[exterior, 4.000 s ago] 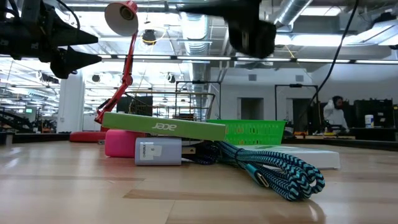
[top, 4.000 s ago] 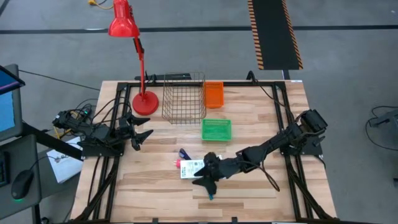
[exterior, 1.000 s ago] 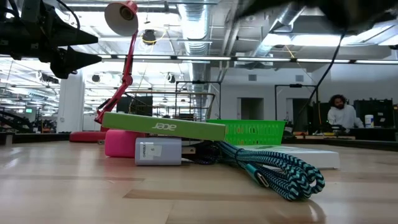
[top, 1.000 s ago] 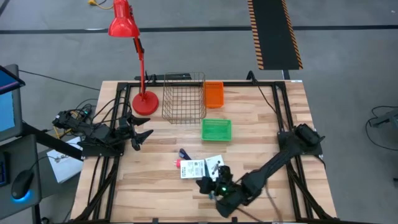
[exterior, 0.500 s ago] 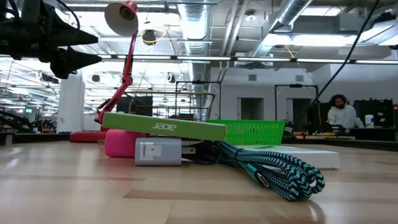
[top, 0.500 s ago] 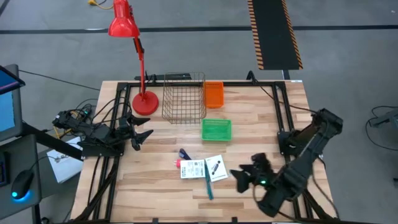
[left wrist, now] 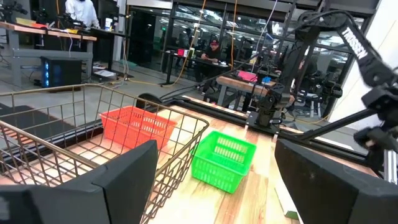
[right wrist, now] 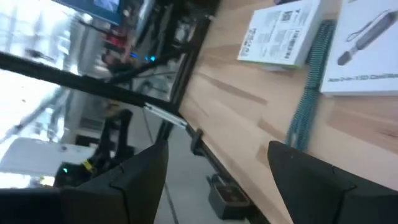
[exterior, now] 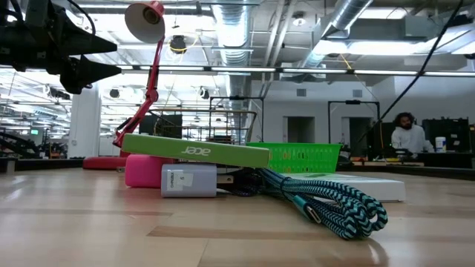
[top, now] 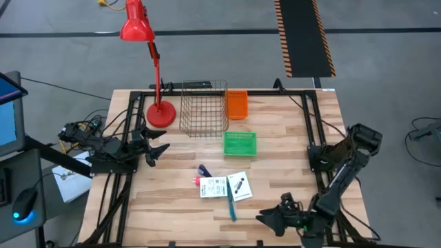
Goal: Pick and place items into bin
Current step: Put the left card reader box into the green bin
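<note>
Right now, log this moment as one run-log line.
right gripper: open, empty, near table front edge | left gripper: open, parked at left | boxes, cord: on table | green bin: no items inside

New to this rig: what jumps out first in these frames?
The red desk lamp towers over the wooden table's far left corner, beside an empty wire basket, a small orange bin and a green plastic bin. Mid-table lies a cluster of two white printed boxes with a teal braided cable between them. The right gripper hangs open and empty at the near edge; the left gripper waits open at the left edge.
</note>
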